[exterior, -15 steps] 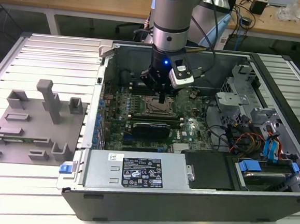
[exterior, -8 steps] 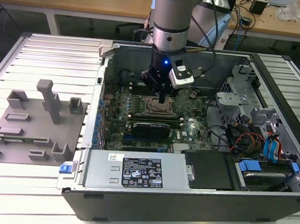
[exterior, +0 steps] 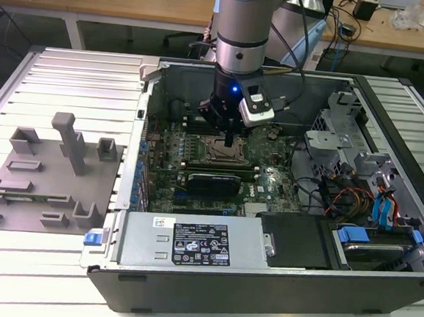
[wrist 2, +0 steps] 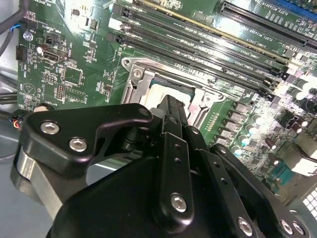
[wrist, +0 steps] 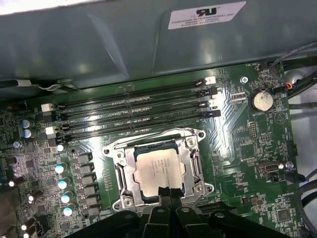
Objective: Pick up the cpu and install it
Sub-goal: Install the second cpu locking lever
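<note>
The cpu [wrist: 159, 167] already lay flat in the motherboard socket [wrist: 130, 151], so the placing looked done. The tool [wrist: 169, 191] hung just over its edge, fingers drawn together and holding nothing that I could see.

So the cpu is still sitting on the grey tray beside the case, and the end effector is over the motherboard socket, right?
Not quite. The cpu is not on the grey tray; the first wrist view shows it lying inside the motherboard socket, within its metal frame. The rest holds: the end effector is over the socket, its tips at the chip's edge.
</note>
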